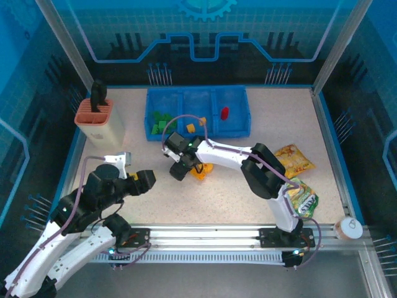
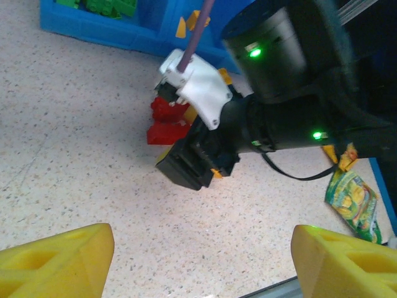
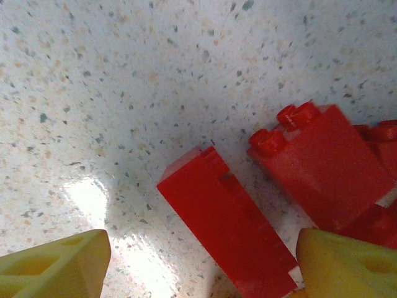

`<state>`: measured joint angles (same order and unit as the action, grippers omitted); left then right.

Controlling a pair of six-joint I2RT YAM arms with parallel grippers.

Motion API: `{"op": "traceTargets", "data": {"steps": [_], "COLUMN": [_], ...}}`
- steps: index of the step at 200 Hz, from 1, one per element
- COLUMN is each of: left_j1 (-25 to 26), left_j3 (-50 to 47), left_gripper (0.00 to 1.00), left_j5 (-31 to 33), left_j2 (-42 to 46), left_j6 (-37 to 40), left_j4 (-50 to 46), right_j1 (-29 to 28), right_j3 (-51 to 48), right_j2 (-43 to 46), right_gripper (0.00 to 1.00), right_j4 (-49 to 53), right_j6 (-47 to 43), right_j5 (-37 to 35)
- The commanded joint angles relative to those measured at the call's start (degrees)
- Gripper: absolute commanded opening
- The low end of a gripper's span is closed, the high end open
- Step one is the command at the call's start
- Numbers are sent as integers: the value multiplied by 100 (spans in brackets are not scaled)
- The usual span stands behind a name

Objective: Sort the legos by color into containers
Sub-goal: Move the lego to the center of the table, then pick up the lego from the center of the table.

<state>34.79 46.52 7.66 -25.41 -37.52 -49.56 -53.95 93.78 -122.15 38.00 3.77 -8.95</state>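
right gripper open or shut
Open: the right gripper has yellow fingers wide apart, a red brick lying on the table between them, not pinched.

Glossy red plastic legos [image 3: 226, 239] lie on a smooth speckled table [image 3: 155, 81].

Black-and-white arms [image 1: 223, 155] with purple cables [image 2: 195, 32], yellow fingers [image 2: 56, 257], apparently foam.

Right gripper [image 3: 201, 264] jaws spread wide, nothing clamped. Long red lego [image 3: 226, 233] lies diagonally between the fingertips, closer to the right-hand one. Studded red lego [image 3: 322, 161] sits just ahead of it on the speckled tabletop [image 3: 124, 81].
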Motion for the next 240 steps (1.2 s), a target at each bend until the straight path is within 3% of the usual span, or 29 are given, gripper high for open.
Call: {"op": "traceTargets", "data": {"steps": [1,33,78,108,133,177,208,240], "left_j1": [39,43,38,37,38,37,37,44], "left_j3": [-62,-63,-53,-18,15,33,-97,-170], "left_gripper": [76,76,76,76,76,76,76,76], "left_j5": [-188,-160,-155,-102,-124,-26,-71,-140], "left_j2": [93,54,20,14,19,34,45,-6], "left_j6": [51,70,84,148,156,210,147,74], "left_j4": [260,263,312,269,273,87,194,321], "right_j1": [21,-44,-200,-388,-257,858,2032,2797], "right_j3": [106,-61,249,581,671,485,-258,-506], "right_j2": [-185,-65,-23,420,937,1949,2388,1988], "right_gripper": [79,76,40,30,29,29,30,31], "right_j4": [185,133,528,713,657,826,448,80], "right_j6": [-63,-9,177,162,189,834,1205,1237], "right_j5": [1,8,-139,-433,-614,-1498,-989,-275]}}
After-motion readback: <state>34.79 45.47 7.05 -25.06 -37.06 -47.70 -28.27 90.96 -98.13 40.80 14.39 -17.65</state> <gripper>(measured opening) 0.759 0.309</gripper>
